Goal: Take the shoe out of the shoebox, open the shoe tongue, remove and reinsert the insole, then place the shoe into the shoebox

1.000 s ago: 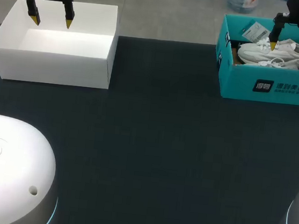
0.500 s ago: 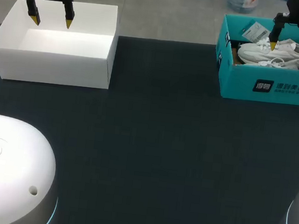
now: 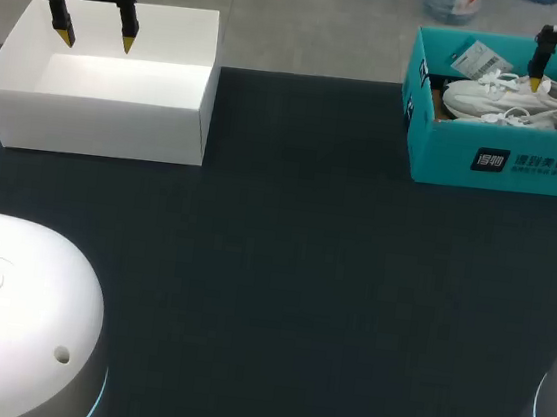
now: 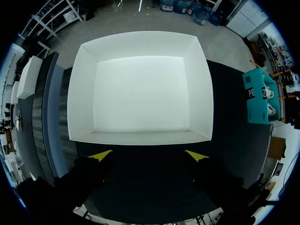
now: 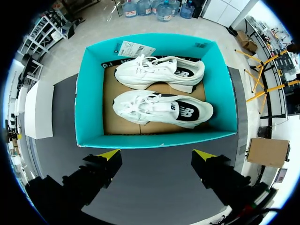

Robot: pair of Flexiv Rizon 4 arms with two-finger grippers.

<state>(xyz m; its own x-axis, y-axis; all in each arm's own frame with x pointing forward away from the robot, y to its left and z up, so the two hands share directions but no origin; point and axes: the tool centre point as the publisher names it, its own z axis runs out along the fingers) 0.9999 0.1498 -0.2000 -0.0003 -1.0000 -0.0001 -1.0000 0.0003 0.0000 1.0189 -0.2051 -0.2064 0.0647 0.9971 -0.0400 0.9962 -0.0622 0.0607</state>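
- Right jaws: spread wide, released, gripping nothing, hanging over the teal shoebox (image 5: 150, 140), which lies just ahead of their tips.
- Inside it a white sneaker (image 5: 159, 108) lies nearer the tips, with a second sneaker (image 5: 159, 72) beyond.
- Left jaws: equally wide and empty, over the white box (image 4: 140, 137) on the desk (image 3: 282, 269).

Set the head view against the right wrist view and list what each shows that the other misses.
Only head: the left end effector, open above the white box. Only right wrist: the nearer shoe whole, heel to toe. Both: the teal shoebox, the paper tag, the open right end effector.
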